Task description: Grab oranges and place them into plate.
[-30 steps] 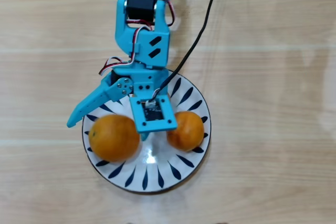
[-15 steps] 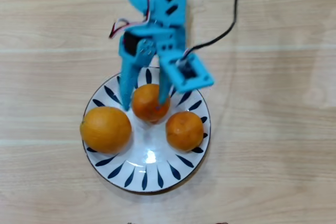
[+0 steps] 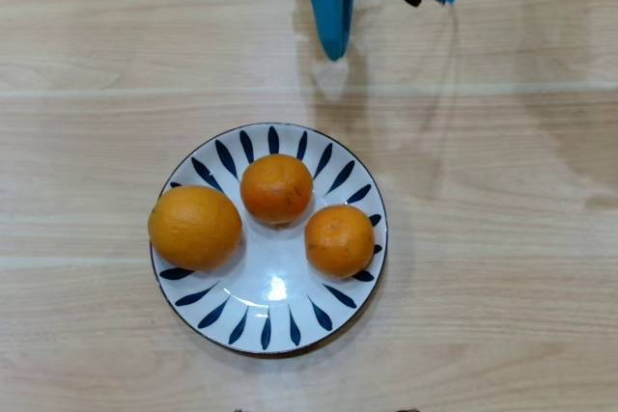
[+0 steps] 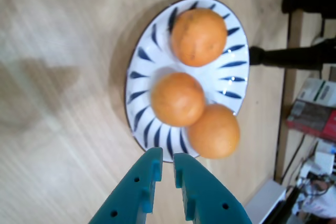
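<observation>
The white plate with dark blue leaf strokes (image 3: 275,320) lies in the middle of the wooden table. All three oranges rest on it. The larger, lighter orange (image 3: 194,227) sits on the plate's left rim and overhangs it. One smaller orange (image 3: 276,188) sits near the centre and the other (image 3: 340,240) to its right. My teal gripper (image 3: 333,50) is at the top edge, above the plate and apart from it, pointing toward it. In the wrist view the fingers (image 4: 167,155) are nearly together with nothing between them, just short of the plate (image 4: 137,80) and the oranges (image 4: 177,99).
The light wooden tabletop (image 3: 502,238) surrounds the plate. In the wrist view, dark stand legs (image 4: 294,56) and boxes (image 4: 315,108) lie beyond the table's edge at the right.
</observation>
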`<state>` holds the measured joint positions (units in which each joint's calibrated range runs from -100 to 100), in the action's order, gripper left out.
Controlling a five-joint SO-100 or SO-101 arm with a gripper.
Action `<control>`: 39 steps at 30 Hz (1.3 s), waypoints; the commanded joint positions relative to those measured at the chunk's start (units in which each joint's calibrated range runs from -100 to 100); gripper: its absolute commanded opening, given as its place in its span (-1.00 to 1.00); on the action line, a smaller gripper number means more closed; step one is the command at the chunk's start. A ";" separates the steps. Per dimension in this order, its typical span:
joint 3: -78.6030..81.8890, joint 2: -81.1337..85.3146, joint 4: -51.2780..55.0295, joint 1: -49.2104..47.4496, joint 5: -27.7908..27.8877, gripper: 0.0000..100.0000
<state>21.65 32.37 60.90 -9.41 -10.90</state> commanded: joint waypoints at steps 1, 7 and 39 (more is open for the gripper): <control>17.87 14.54 -4.47 -0.75 3.32 -0.95; 50.92 35.25 -19.25 -0.43 5.05 -0.95; 78.17 67.29 -10.49 -0.99 8.34 -0.96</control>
<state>99.03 98.98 50.90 -10.51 -2.56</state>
